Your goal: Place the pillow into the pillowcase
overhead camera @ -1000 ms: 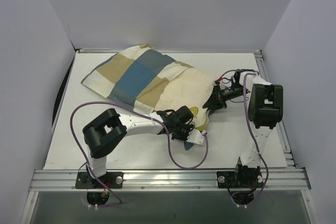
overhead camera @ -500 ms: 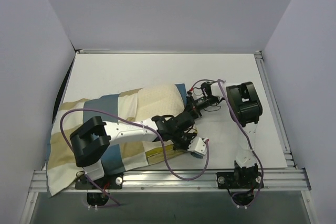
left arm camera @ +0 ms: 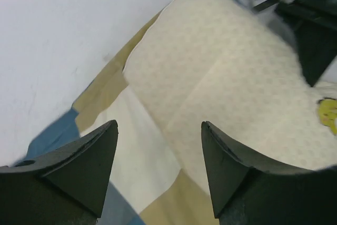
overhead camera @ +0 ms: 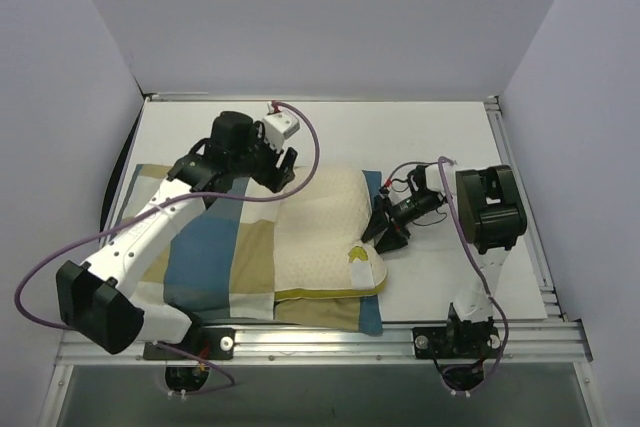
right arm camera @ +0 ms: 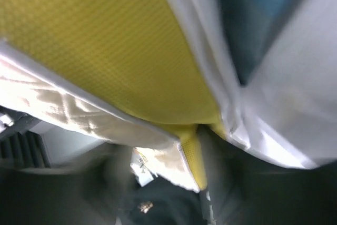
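Observation:
The cream pillow (overhead camera: 322, 227) lies at the near middle of the table, its yellow emblem (overhead camera: 357, 254) toward the right end. The checked pillowcase (overhead camera: 205, 247) spreads to its left and shows under its near and right edges; whether the pillow's left end is inside I cannot tell. My left gripper (overhead camera: 277, 169) hangs open above the pillow's far left corner, nothing between its fingers (left arm camera: 100, 151). My right gripper (overhead camera: 386, 231) stands open at the pillow's right edge. The blurred right wrist view shows yellow piping (right arm camera: 192, 156) and the pillowcase's white cloth (right arm camera: 274, 77) close up.
White table (overhead camera: 430, 137) with grey walls on three sides. A metal rail (overhead camera: 320, 337) runs along the near edge by the arm bases. Purple cables (overhead camera: 305, 142) loop from both arms. The right arm's body (overhead camera: 488, 209) stands right of the pillow.
Pillow and pillowcase were dragged from the far side toward the near left. The left arm let go and swung up and back over the cloth. The right gripper's fingers spread apart.

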Robot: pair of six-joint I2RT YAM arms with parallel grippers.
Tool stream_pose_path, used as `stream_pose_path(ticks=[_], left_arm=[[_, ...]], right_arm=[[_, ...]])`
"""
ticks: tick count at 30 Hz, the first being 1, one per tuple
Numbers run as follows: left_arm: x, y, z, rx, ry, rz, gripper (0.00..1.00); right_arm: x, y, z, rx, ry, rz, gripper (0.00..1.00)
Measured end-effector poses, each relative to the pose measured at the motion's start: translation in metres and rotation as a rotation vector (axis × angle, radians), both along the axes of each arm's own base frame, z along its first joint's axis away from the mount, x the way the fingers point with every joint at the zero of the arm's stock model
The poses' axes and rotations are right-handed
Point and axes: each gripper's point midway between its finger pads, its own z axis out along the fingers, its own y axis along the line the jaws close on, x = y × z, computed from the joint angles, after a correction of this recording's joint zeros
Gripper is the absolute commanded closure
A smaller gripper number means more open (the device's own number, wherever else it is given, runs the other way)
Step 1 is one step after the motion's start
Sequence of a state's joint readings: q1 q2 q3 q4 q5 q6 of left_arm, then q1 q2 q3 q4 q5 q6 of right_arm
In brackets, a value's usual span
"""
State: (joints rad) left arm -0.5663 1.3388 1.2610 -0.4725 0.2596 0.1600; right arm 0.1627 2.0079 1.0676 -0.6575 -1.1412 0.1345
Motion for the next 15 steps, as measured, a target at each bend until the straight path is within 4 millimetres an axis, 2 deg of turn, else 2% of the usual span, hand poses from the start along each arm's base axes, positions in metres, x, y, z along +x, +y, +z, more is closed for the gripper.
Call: stream_pose_path(ticks=[2, 4, 6, 8, 11, 14, 15], left_arm=[[0.014, 0.028, -0.015, 0.050, 0.060, 0.116, 0.29], [0.019, 0.043, -0.041, 0.108, 0.146, 0.177, 0.29], [0.017, 0.050, -0.074, 0.171, 0.257, 0.206, 0.29], [0.015, 0.050, -0.100, 0.213, 0.348, 0.218, 0.29], [0.017, 0.048, -0.123, 0.248, 0.431, 0.239, 0.34], [0.023, 0.050, -0.134, 0.274, 0.461, 0.274, 0.48], [0.024, 0.049, -0.137, 0.277, 0.466, 0.280, 0.64]], right_arm=[[-0.009, -0.004, 0.006, -0.019, -0.011, 0.057, 0.34], [-0.003, -0.008, 0.011, -0.041, -0.052, 0.096, 0.32], [0.016, -0.012, 0.017, -0.070, -0.121, 0.106, 0.32], [0.047, -0.017, 0.028, -0.097, -0.214, 0.088, 0.31], [0.090, -0.022, 0.043, -0.129, -0.344, 0.048, 0.31], [0.104, -0.019, 0.042, -0.142, -0.372, 0.036, 0.36], [0.102, -0.015, 0.037, -0.142, -0.357, 0.043, 0.43]])
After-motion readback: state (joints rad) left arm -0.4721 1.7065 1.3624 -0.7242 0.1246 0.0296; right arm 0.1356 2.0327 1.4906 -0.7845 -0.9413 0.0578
